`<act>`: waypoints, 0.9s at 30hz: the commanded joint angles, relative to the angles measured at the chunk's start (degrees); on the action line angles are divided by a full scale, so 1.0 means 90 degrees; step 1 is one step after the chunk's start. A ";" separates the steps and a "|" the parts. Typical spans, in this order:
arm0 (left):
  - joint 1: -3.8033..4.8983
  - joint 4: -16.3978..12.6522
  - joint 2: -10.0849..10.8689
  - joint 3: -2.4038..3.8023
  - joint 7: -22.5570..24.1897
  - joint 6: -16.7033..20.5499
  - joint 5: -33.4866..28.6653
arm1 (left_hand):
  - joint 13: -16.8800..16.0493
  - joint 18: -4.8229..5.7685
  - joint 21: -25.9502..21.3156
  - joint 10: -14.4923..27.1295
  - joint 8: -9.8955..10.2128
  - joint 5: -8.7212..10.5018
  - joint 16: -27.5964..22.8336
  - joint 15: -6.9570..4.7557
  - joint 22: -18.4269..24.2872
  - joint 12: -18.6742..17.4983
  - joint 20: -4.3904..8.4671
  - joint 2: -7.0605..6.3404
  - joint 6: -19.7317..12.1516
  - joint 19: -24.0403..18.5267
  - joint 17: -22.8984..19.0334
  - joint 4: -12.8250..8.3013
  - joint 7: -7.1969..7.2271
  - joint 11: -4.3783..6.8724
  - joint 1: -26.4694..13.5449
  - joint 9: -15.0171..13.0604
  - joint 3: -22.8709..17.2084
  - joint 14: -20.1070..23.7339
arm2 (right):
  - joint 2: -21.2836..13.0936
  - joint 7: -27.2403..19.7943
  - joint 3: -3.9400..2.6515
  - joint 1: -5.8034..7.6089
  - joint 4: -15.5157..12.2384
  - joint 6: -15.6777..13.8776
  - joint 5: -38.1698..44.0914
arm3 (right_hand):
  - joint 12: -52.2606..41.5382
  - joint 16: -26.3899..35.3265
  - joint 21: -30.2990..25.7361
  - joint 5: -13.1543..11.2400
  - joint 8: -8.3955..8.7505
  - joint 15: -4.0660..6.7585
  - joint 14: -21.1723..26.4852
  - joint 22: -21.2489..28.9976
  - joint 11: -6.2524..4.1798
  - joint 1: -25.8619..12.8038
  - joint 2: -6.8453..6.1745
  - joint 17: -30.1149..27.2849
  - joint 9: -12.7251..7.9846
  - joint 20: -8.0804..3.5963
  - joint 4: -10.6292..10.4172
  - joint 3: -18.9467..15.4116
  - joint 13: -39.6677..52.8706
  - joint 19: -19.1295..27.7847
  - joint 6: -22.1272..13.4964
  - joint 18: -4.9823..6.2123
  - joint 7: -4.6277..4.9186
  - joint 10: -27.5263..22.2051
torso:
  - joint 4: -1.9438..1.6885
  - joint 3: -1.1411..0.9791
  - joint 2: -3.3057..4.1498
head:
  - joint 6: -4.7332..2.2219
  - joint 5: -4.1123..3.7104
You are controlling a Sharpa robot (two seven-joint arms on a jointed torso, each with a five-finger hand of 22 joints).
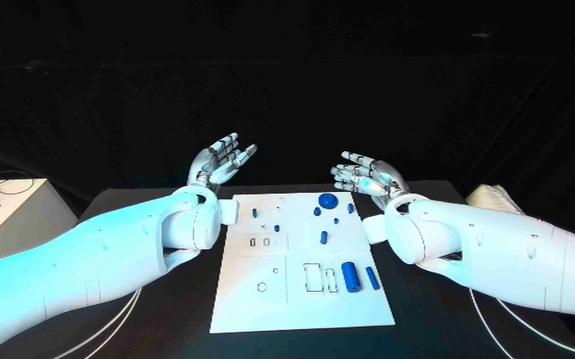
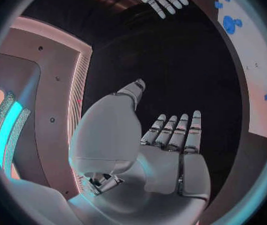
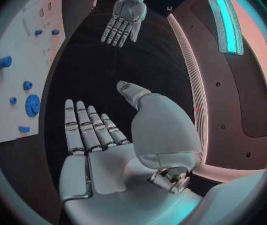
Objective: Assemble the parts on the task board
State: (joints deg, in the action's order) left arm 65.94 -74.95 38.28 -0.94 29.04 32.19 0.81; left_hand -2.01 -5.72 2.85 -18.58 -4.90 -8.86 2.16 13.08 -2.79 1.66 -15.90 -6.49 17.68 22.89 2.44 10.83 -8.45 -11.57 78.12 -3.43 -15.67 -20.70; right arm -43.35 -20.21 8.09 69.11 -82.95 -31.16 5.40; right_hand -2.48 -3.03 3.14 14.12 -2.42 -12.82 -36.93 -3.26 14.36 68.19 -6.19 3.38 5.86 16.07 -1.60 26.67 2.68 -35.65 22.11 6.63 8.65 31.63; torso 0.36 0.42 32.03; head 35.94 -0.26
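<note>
Hands first: we see our left hand (image 1: 220, 160) and right hand (image 1: 369, 175) both raised above the far end of the desk (image 1: 431, 326), fingers spread, holding nothing. Between and below them lies the white task board (image 1: 258, 305). Its blue parts (image 1: 350, 276) rest well apart from either hand.

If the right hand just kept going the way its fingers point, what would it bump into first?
Probably nothing on the table. The right hand is raised, open, its fingers pointing slantwise down and toward the left hand's side, well above the task board. The table itself might come first, but depth is unclear.
</note>
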 commanded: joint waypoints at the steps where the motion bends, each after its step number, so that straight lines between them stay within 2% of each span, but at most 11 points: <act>1: 0.0043 0.0088 -0.0051 -0.0002 0.0145 -0.0707 0.0160 | -0.0019 -0.0166 0.0098 -0.0159 -0.0056 -0.0048 0.0059 0.0029 -0.0046 0.0056 -0.0068 -0.0002 0.0149 0.0321 0.0042 0.0096 -0.0635 -0.0044 0.0325 -0.0027 -0.0053 -0.0252 | 0.0022 0.0472 0.0053 0.0077 0.0070 0.0877 0.0480 | -0.0065 -0.0094 0.0185 0.0002 -0.0120 0.0017 -0.0563 -0.0100 0.0009 0.0425 0.0027 0.0065 0.0080 0.0041 0.0123 0.0168 0.0039 -0.0783 0.0470 0.0162 0.0898 0.0492 | 0.0000 0.0001 0.0001 | 0.0001 0.0000; 3: 0.0044 0.0092 -0.0053 -0.0002 0.0145 -0.0711 0.0160 | -0.0037 -0.0197 0.0247 -0.0403 -0.0097 -0.0047 0.0163 0.0034 -0.0108 0.0080 -0.0083 0.0048 0.0316 0.0763 0.0115 0.0139 -0.0699 -0.0113 0.0382 -0.0057 -0.0075 -0.0756 | 0.0026 0.0504 0.0073 0.0100 0.0089 0.0927 0.0504 | -0.0077 -0.0180 0.0281 -0.0073 -0.0159 0.0071 -0.1058 -0.0129 -0.0021 0.0534 0.0041 0.0122 0.0108 0.0035 0.0190 0.0195 0.0050 -0.1055 0.0661 0.0218 0.0879 0.0729 | 0.0000 0.0001 0.0001 | 0.0001 0.0000; 4: 0.0039 -0.0026 0.0235 -0.0007 0.0203 -0.1028 0.0077 | -0.0039 -0.0195 0.0257 -0.0427 -0.0100 -0.0047 0.0166 0.0038 -0.0111 0.0082 -0.0085 0.0050 0.0333 0.0790 0.0118 0.0142 -0.0699 -0.0115 0.0387 -0.0060 -0.0078 -0.0782 | -0.0037 0.0205 0.0073 0.0139 0.0178 0.0959 0.1493 | -0.0089 -0.0208 0.0295 -0.0111 -0.0198 0.0089 -0.1220 -0.0128 -0.0039 0.0581 0.0035 0.0140 0.0140 0.0033 0.0223 0.0203 0.0058 -0.1098 0.0824 0.0236 0.0863 0.0867 | -0.0033 0.0042 0.0072 | 0.0158 -0.0024; 7: 0.0042 -0.0130 0.0329 -0.0008 0.0223 -0.1066 0.0075 | -0.0059 -0.0200 0.0373 -0.0714 -0.0155 -0.0043 0.0220 0.0031 -0.0153 0.0107 -0.0083 0.0075 0.0527 0.1181 0.0159 0.0165 -0.0715 -0.0139 0.0406 -0.0098 -0.0112 -0.1108 | -0.0070 0.0165 0.0073 0.0177 0.0207 0.0958 0.1840 | -0.0143 -0.0308 0.0320 -0.0219 -0.0355 0.0179 -0.1568 -0.0113 -0.0122 0.0727 0.0014 0.0185 0.0257 0.0029 0.0313 0.0226 0.0095 -0.1208 0.1459 0.0311 0.0788 0.1548 | -0.0079 0.0062 0.0141 | 0.0164 -0.0053; 8: 0.0044 -0.0185 0.0376 -0.0008 0.0230 -0.1078 0.0074 | -0.0122 -0.0270 0.0601 -0.1336 -0.0280 -0.0037 0.0371 -0.0053 -0.0257 0.0227 -0.0080 0.0102 0.0883 0.1932 0.0251 0.0169 -0.0768 -0.0220 0.0417 -0.0170 -0.0154 -0.1730 | -0.0084 0.0154 0.0072 0.0202 0.0223 0.0972 0.2016 | -0.0179 -0.0364 0.0363 -0.0250 -0.0434 0.0238 -0.1741 -0.0119 -0.0181 0.0776 0.0008 0.0208 0.0313 0.0023 0.0336 0.0240 0.0115 -0.1319 0.1789 0.0369 0.0735 0.1959 | -0.0089 0.0065 0.0163 | 0.0174 -0.0058; 10: 0.0048 -0.0279 0.0451 -0.0008 0.0235 -0.1115 0.0073 | -0.0123 -0.0321 0.0681 -0.1677 -0.0341 -0.0038 0.0437 -0.0084 -0.0268 0.0237 -0.0077 0.0094 0.1085 0.2089 0.0297 0.0167 -0.0771 -0.0234 0.0416 -0.0210 -0.0194 -0.2098 | -0.0110 0.0145 0.0071 0.0245 0.0248 0.0999 0.2334 | -0.0249 -0.0498 0.0493 -0.0275 -0.0606 0.0352 -0.2072 -0.0159 -0.0281 0.0835 -0.0009 0.0260 0.0432 -0.0021 0.0367 0.0275 0.0130 -0.1581 0.2430 0.0438 0.0648 0.2327 | -0.0112 0.0065 0.0223 | 0.0190 -0.0076; 11: 0.0051 -0.0344 0.0497 -0.0008 0.0236 -0.1137 0.0073 | -0.0165 -0.0387 0.0787 -0.2337 -0.0451 -0.0033 0.0585 -0.0130 -0.0293 0.0331 -0.0072 0.0092 0.1412 0.2286 0.0391 0.0160 -0.0745 -0.0237 0.0417 -0.0275 -0.0240 -0.2738 | -0.0127 0.0145 0.0071 0.0272 0.0264 0.1015 0.2548 | -0.0262 -0.0609 0.0635 -0.0278 -0.0699 0.0442 -0.2348 -0.0207 -0.0341 0.0868 -0.0026 0.0304 0.0494 -0.0111 0.0384 0.0314 0.0118 -0.1847 0.2807 0.0442 0.0604 0.2531 | -0.0124 0.0065 0.0251 | 0.0194 -0.0086; 13: 0.0055 -0.0516 0.0616 -0.0007 0.0230 -0.1185 0.0077 | -0.0215 -0.0471 0.0921 -0.3286 -0.0579 -0.0032 0.0683 -0.0215 -0.0322 0.0480 -0.0062 0.0081 0.1824 0.2532 0.0451 0.0154 -0.0754 -0.0172 0.0405 -0.0353 -0.0312 -0.3012 | -0.0144 0.0160 0.0068 0.0329 0.0321 0.1024 0.3030 | -0.0256 -0.0700 0.0776 -0.0334 -0.0767 0.0556 -0.2641 -0.0248 -0.0433 0.0906 -0.0079 0.0338 0.0508 -0.0236 0.0408 0.0376 0.0107 -0.2110 0.3049 0.0434 0.0527 0.2841 | -0.0146 0.0052 0.0313 | 0.0226 -0.0118; 16: 0.0061 -0.0747 0.0769 -0.0007 0.0214 -0.1228 0.0103 | -0.0218 -0.0534 0.1375 -0.4007 -0.0961 -0.0033 0.1049 -0.0467 -0.0492 0.0628 0.0126 0.0039 0.2948 0.3227 0.0711 0.0140 -0.0655 0.0019 0.0408 -0.0559 -0.0503 -0.3771 | -0.0170 0.0211 0.0065 0.0398 0.0373 0.0995 0.3535 | -0.0238 -0.0811 0.0948 -0.0383 -0.0836 0.0680 -0.2977 -0.0311 -0.0522 0.0936 -0.0132 0.0396 0.0522 -0.0373 0.0425 0.0427 0.0105 -0.2373 0.3289 0.0429 0.0462 0.3163 | -0.0155 0.0051 0.0380 | 0.0231 -0.0145; 24: 0.0094 -0.1461 0.1242 0.0001 -0.0024 -0.1191 0.0142 | -0.0199 -0.0511 0.2141 -0.4698 -0.1083 -0.0005 0.1394 -0.0729 -0.0870 0.0488 0.0464 -0.0303 0.3355 0.3786 0.1251 -0.0129 -0.0494 0.0227 0.0570 -0.0595 -0.0936 -0.4418 | -0.0248 0.0600 0.0048 0.0616 0.0401 0.0840 0.5129 | -0.0125 -0.1549 0.2368 -0.0464 -0.0938 0.1226 -0.4525 -0.1122 -0.0840 0.1111 -0.0238 0.0983 0.0526 -0.0992 0.0625 0.0133 0.0102 -0.3324 0.3886 0.0377 0.0229 0.3970 | -0.0241 0.0085 0.0644 | 0.0218 -0.0272; 27: 0.0103 -0.1687 0.1383 0.0007 -0.0152 -0.1306 0.0298 | -0.0196 -0.0491 0.2392 -0.4784 -0.1072 0.0000 0.1434 -0.0757 -0.1028 0.0396 0.0517 -0.0370 0.3391 0.3760 0.1389 -0.0237 -0.0483 0.0242 0.0584 -0.0589 -0.1021 -0.4456 | -0.0270 0.0876 0.0042 0.0696 0.0413 0.0762 0.5941 | -0.0117 -0.1898 0.2961 -0.0355 -0.0887 0.1325 -0.4928 -0.1523 -0.0907 0.1089 -0.0260 0.1333 0.0495 -0.1119 0.0623 0.0116 0.0105 -0.3428 0.3985 0.0376 0.0185 0.4086 | -0.0288 0.0108 0.0718 | 0.0223 -0.0316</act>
State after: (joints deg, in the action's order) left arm 66.72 -89.35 50.51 -0.95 29.04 22.72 1.76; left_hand -3.85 -10.18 24.10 -61.47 -14.32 -9.11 14.90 6.24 -11.86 5.35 -11.58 -9.46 47.97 56.84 14.76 8.74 -12.19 -9.41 83.46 -8.75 -24.71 -60.52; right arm -45.68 -15.72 8.54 75.18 -79.29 -23.85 46.60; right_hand -4.14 -14.40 19.62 10.64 -10.09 -3.89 -71.74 -10.72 8.07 77.10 -8.02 10.37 10.36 9.20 3.16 28.72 3.56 -61.55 54.02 9.31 11.70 63.72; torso -1.73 1.16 37.46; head 37.85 -2.82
